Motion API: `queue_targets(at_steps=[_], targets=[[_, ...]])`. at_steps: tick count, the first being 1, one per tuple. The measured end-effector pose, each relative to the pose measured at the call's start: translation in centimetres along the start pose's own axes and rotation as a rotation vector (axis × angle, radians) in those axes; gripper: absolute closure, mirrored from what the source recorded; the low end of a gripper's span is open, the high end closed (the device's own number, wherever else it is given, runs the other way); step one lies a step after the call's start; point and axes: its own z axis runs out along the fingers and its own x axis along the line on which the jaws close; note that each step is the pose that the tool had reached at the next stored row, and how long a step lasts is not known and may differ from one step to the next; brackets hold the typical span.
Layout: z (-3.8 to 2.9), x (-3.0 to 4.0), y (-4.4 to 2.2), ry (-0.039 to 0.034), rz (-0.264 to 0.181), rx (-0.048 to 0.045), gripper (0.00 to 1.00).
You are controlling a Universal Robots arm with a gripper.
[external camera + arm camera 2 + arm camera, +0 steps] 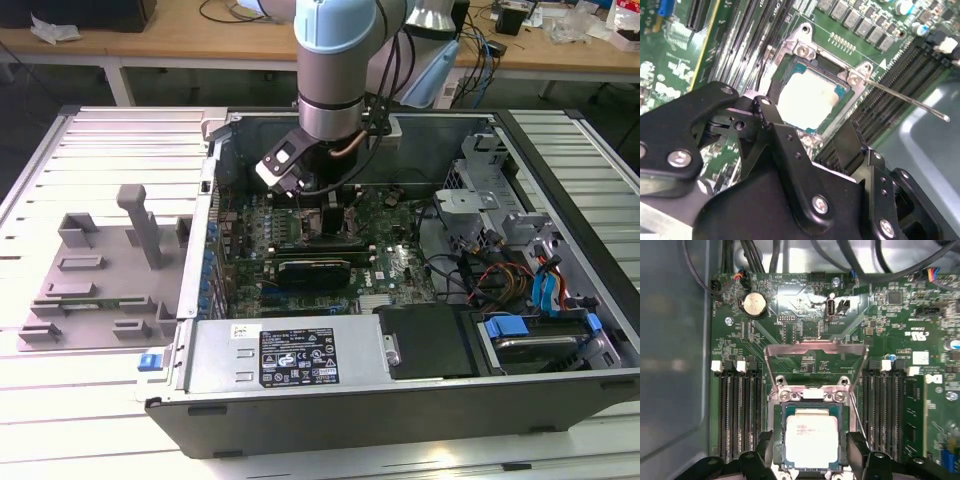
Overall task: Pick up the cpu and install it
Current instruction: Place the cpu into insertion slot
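The cpu [811,437] [807,102], a flat square chip with a silver-grey top and greenish rim, lies flat in the motherboard socket [777,405]. My gripper [811,450] [802,117] hovers just above it, open, with one black finger [765,447] on each side of the socket and a gap to the chip's edges. The socket's metal load plate [815,352] stands tipped open, and its thin lever [905,97] sticks out to the side. In the exterior view the gripper [325,200] reaches down into the open computer case [400,400] over the motherboard [390,265].
Memory slots [737,410] flank the socket on both sides. A grey plastic fixture tray [100,270] lies on the table at the exterior view's left. Case walls, the power supply [290,355], drive cages and loose cables [500,275] surround the board.
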Motion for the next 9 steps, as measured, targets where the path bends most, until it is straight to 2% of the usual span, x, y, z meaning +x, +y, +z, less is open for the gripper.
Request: queue_targets(at_steps=[1,6,8,9], targets=[[-0.32,0.01,0.02,0.0,0.0,-0.0001,0.31],[-0.33,0.01,0.02,-0.0001,0.0,-0.0001,0.31],[-0.34,0.01,0.02,-0.0001,0.0,0.0,0.45],[-0.34,0.01,0.02,-0.0002,0.0,-0.0001,0.45]])
